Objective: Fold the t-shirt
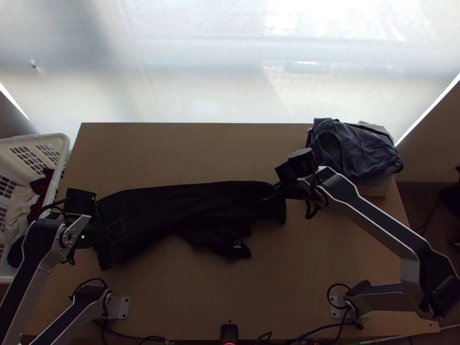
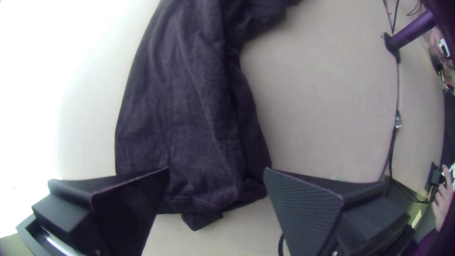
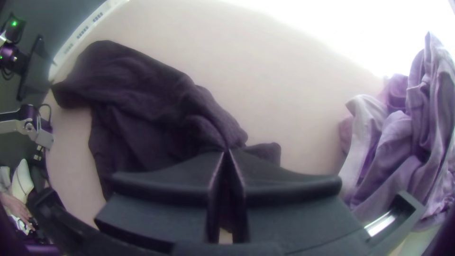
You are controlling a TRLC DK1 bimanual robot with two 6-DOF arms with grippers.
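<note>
T-shirt (image 1: 190, 207) running side to side
Top view: it spans the surface (image 1: 201, 299) from left gripper (image 1: 109, 233) to right gripper (image 1: 276, 191). Left wrist view: left gripper wide open over one end, empty. Right wrist view: right gripper pinched on a fold toward the other.

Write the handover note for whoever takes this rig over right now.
Left end effector: open, over the t-shirt's end nearest the basket.
Right end effector: closed, pinching the t-shirt near the end by the clothes pile.
T-shirt: a long, uneven strip across the table.
Done: right grip taken.
To do: probably grip with the left, then finish and neaten the fold.
</note>
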